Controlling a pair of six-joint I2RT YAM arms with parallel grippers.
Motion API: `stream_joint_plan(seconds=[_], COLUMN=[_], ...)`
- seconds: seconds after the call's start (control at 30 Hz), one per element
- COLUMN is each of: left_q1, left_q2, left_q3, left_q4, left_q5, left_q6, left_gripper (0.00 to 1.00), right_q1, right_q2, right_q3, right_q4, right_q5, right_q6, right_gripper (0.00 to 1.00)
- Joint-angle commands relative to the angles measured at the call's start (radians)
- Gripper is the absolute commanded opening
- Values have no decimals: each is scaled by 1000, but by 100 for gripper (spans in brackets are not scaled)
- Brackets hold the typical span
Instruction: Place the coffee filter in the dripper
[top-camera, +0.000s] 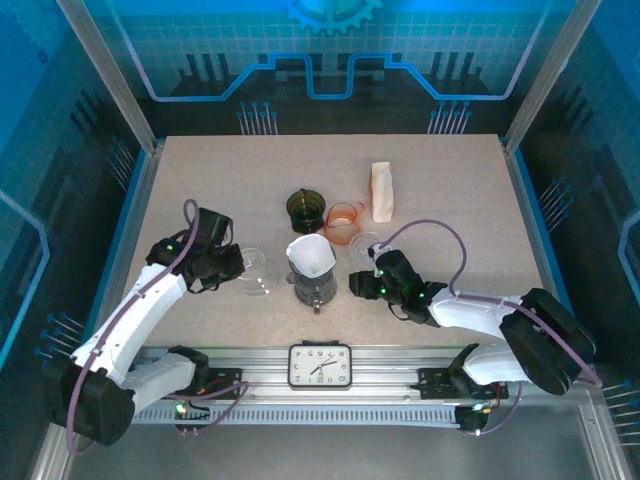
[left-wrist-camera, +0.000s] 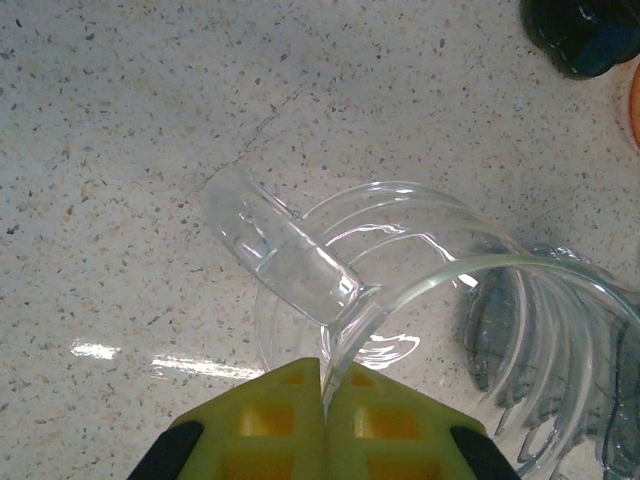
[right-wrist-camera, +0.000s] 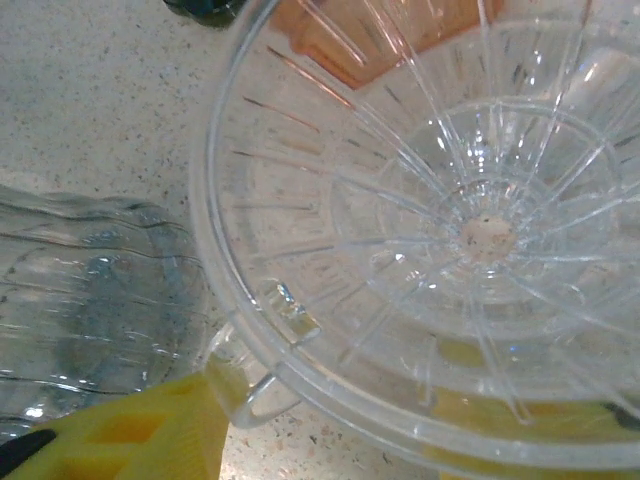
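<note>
**A:** Starting on the left, what's that arm doing?

**B:** The left gripper (left-wrist-camera: 325, 395) has its jaws pinching the rim of a clear handled vessel (left-wrist-camera: 380, 280), which is standing on the bench (top-camera: 180, 180). A ribbed glass server (top-camera: 314, 288) stands just beside it.

**A:** And the coffee filter?

**B:** The coffee filter (top-camera: 310, 254) is in the centre. It's upright with its mouth open, sitting on top of the ribbed server, and neither gripper is touching it.

**A:** What about the right side?

**B:** The right gripper (top-camera: 365, 268) is at a clear dripper (right-wrist-camera: 440, 230). One yellow pad (right-wrist-camera: 130, 430) is outside the rim near the handle, and more yellow shows through the glass. Those jaws aren't clamped on it.

**A:** So which step is this?

**B:** I'd say the glassware is being positioned and the filter is waiting. If the clear dripper is the target, one arm has to let go of its glass and take the paper lightly by its rim. Then it lowers the filter point first into the cone.

**A:** Is there room to do that?

**B:** It's tight in the middle. A green dripper (top-camera: 306, 208), an orange dripper (top-camera: 343, 222) and a filter pack (top-camera: 382, 190) are crowded just behind. The far left and far right of the bench are open. The near edge has a rail with a clock (top-camera: 320, 365).
</note>
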Motion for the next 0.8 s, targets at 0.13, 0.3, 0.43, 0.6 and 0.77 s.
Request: stream_joint_plan(seconds=[0.13, 0.3, 0.43, 0.6, 0.77], left_q1=[13, 16, 21, 22, 28], left_q2=[-20, -22, -23, -28, -46], left_q3=[-5, -3, -3, -3, 3], left_q4=[-1, -1, -3, -8, -35], left_q5=[13, 14, 14, 15, 17], left_q6=[-7, -5, -2, 1, 4], left_gripper=[0, 0, 0, 0, 0], right_q1=[19, 86, 151, 180, 176], right_q2=[-124, -219, -247, -145, -13], right_q3=[-59, -91, -112, -103, -74], right_q4=[4, -46, -51, 36, 145], right_q5=[-47, -26, -39, -102, -120], right_q6=[-27, -19, -32, -40, -43], right_gripper=[58, 59, 57, 57, 52])
